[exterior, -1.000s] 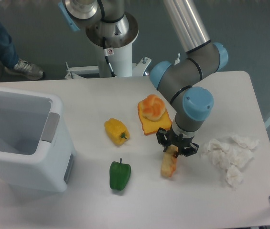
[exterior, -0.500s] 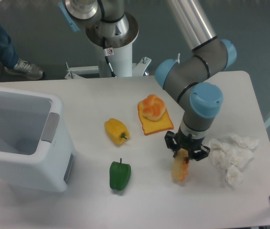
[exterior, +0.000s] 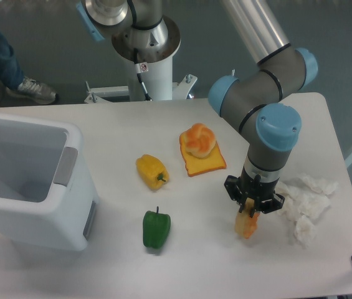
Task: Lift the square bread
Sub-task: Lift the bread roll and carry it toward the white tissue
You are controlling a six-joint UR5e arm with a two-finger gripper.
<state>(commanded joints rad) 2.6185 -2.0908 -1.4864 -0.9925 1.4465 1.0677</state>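
Observation:
The square bread (exterior: pixel 246 225), a small pale yellow slab with orange-brown edges, hangs end-down from my gripper (exterior: pixel 252 208), which is shut on its upper end. It sits at the right of the table, just left of the crumpled white cloth. Whether its lower end touches the tabletop I cannot tell. The arm's blue-capped wrist stands directly above it and hides the bread's top.
A flat orange toast slice (exterior: pixel 205 164) with a round knotted bun (exterior: pixel 199 140) on it lies behind and left. A yellow pepper (exterior: pixel 151 170) and a green pepper (exterior: pixel 156 228) sit mid-table. A white bin (exterior: pixel 32 187) stands at left; crumpled white cloth (exterior: pixel 302 202) at right.
The gripper has carried the bread to the right and toward the table's front, closer to the white cloth. The other items have not moved.

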